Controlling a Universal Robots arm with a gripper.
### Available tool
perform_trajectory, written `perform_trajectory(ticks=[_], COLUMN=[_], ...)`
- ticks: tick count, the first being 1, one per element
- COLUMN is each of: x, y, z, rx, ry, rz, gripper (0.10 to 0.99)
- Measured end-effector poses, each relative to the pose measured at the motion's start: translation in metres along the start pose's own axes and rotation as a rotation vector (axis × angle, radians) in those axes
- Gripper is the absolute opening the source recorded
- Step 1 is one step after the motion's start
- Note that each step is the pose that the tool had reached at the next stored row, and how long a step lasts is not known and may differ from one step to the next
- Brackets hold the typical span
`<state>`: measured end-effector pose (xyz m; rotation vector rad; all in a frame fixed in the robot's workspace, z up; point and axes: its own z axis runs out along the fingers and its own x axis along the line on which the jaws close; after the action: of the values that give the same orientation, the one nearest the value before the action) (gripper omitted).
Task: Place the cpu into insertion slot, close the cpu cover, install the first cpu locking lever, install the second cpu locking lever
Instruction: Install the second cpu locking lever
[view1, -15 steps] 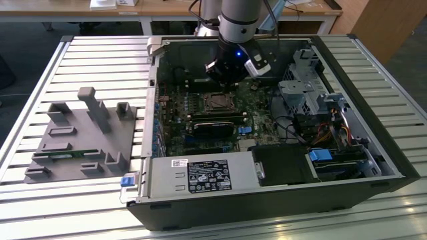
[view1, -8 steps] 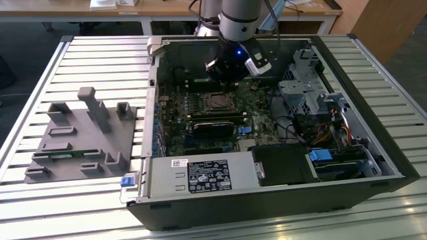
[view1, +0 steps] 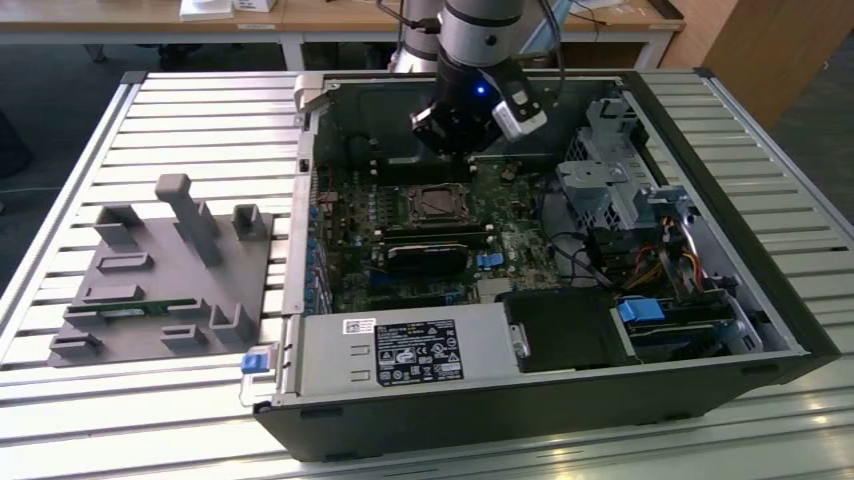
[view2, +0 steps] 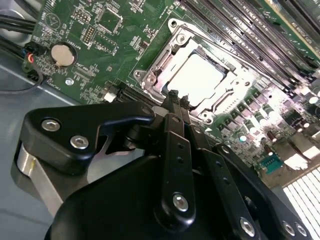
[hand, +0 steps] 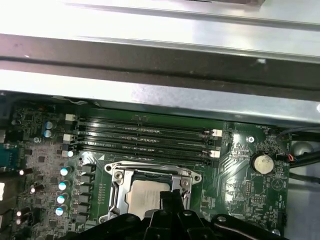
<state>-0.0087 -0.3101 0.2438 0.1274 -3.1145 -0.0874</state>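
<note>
The cpu (view2: 195, 77) (hand: 142, 197) lies flat in the socket on the green motherboard, its dull silver top showing. The shiny cpu cover (view2: 150, 75) (hand: 117, 180) lies down around it, framing the chip through its window. In both wrist views my gripper (view2: 178, 98) (hand: 170, 196) hangs just above one edge of the socket, its two thin fingers pressed together with nothing between them. In the exterior view the gripper (view1: 451, 148) hovers inside the open computer case, just behind the socket (view1: 434, 205).
Memory slots (hand: 145, 137) run along one side of the socket, and a coin battery (view2: 62, 54) sits on the board. The drive cage (view1: 607, 185) and cables crowd the exterior view's right. A grey fixture block (view1: 160, 270) lies on the slatted table at the left.
</note>
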Motion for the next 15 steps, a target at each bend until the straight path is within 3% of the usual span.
perform_trajectory(ticks=[3,9,15], x=[0.0000,0.0012,0.0013], y=[-0.0011,-0.0139,-0.0155], z=[-0.0001,-0.0006,0.0001], rx=[0.000,0.000,0.000], ry=[-0.0001,0.0000,0.0000], rz=[0.000,0.000,0.000], gripper=[0.106,0.106,0.106])
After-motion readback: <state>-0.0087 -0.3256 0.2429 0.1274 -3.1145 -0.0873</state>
